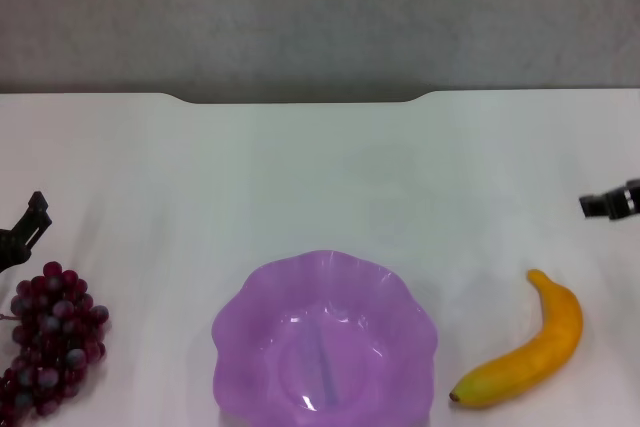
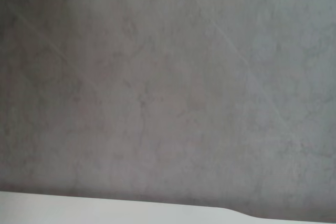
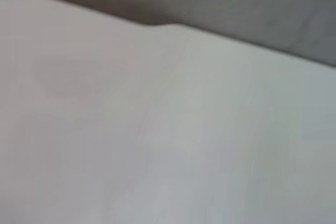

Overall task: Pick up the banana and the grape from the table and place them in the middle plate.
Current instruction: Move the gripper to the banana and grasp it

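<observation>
**Fruit on the bench, both tools at the edges**

The middle plate (image 1: 324, 342), a translucent purple dish with a wavy rim, sits on the white bench (image 1: 320, 177) at the near centre of the head view, with no fruit in it. The grape (image 1: 52, 339) lies on the bench to the robot's left of the plate, well apart from it. The banana (image 1: 525, 344) lies on the robot's right of the plate, near it but not touching, its curved back facing away from the plate.

The left tool (image 1: 24, 232) shows at the left edge of the head view, just beyond the grape; whether it is wide or narrow cannot be told. The right tool (image 1: 610, 202) shows at the right edge, beyond the banana and apart from it; its state cannot be told either.

The wrist views show only the bench surface, its dark notched far edge and the grey wall (image 2: 168, 77) behind.
</observation>
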Robot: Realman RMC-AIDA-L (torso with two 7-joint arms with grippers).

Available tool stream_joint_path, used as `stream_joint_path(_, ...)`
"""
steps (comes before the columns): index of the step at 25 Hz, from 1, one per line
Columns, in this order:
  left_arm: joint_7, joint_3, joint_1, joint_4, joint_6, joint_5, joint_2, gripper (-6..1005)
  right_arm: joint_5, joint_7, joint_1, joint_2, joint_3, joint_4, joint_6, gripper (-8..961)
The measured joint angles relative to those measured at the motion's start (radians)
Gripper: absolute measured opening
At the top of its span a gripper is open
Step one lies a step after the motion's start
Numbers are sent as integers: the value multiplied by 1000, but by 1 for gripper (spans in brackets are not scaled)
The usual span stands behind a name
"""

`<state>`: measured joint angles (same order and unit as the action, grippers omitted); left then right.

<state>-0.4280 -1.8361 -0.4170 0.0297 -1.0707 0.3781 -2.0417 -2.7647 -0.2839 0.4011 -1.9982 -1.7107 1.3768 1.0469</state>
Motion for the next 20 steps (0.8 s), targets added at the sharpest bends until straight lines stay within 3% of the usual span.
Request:
stream_joint_path(9, 0, 0, -2, 5, 0, 1, 0, 865, -4, 82, 63, -5, 18, -120, -188, 629)
stream_joint_path(14, 0, 0, -2, 6, 0, 2, 0, 865, 22, 139, 31, -6, 27, -136, -286, 610)
stream_joint_path(16, 0, 0, -2, 6, 0, 2, 0, 865, 46, 137, 30, -3, 34, -139, -271, 592)
stream_joint_path(20, 1, 0, -2, 5, 0, 2, 0, 865, 59, 107, 63, 2, 20, -133, -110, 573)
